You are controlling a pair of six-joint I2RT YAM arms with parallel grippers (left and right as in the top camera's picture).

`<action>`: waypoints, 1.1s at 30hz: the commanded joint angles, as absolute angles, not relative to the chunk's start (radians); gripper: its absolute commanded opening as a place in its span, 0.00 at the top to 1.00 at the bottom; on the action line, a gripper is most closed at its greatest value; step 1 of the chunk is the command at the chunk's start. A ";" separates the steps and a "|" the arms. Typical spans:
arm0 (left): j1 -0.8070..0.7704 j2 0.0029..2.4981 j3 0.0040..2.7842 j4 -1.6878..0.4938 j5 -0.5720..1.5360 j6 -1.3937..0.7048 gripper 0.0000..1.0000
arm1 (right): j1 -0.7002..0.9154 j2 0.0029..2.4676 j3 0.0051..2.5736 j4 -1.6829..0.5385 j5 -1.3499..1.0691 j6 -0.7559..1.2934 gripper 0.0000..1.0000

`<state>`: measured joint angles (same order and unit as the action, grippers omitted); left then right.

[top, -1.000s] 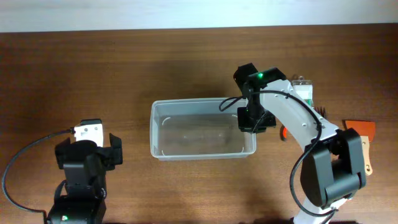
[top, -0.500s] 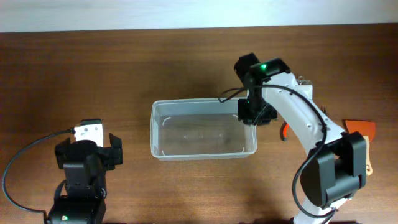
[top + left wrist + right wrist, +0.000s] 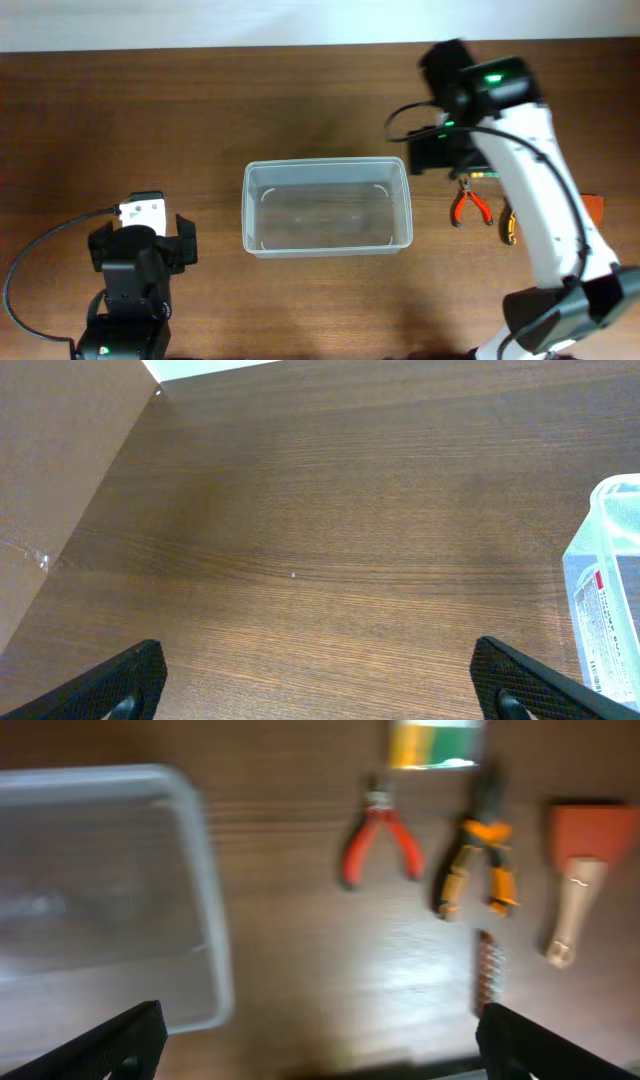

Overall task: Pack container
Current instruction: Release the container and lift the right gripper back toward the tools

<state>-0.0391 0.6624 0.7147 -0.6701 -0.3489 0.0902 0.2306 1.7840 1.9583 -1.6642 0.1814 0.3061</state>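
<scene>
The container (image 3: 328, 207) is a clear shallow tub at the table's middle, and nothing shows inside it. In the right wrist view its right end (image 3: 212, 955) fills the left side. My right gripper (image 3: 437, 152) hangs high above the table, just right of the tub's far right corner. Its jaws (image 3: 320, 1055) are wide open with nothing between them. My left gripper (image 3: 140, 250) rests at the lower left, apart from the tub. It (image 3: 320, 685) is also open over bare wood, and the container's wall (image 3: 608, 590) shows at the right edge.
Right of the tub lie red-handled pliers (image 3: 380, 842), orange-and-black pliers (image 3: 480, 870), a wooden-handled scraper with an orange blade (image 3: 578, 870) and a thin coiled piece (image 3: 487, 975). A green-and-yellow item (image 3: 435, 742) sits farther back. Both pliers, red (image 3: 470, 205) and orange-and-black (image 3: 508, 225), also show from overhead.
My right gripper has come away from the container's right wall, opened wide, and swung up and to the right. The container and the left arm have stayed put.
</scene>
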 commanded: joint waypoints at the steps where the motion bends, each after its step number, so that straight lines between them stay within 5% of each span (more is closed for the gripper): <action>1: -0.043 0.662 0.736 -0.672 -0.356 0.106 0.01 | 0.133 1.745 1.994 -1.699 0.270 0.258 0.01; 13: -0.043 0.662 0.736 -0.672 -0.356 0.106 0.01 | -0.089 1.748 1.993 -1.624 0.218 0.187 0.01; 33: -0.043 0.662 0.736 -0.672 -0.356 0.106 0.01 | -0.097 1.837 1.727 -1.480 0.041 0.134 0.01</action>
<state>-0.0391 0.6624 0.7147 -0.6701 -0.3489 0.0902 -0.0967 1.8191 1.7863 -1.5173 0.1097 0.1535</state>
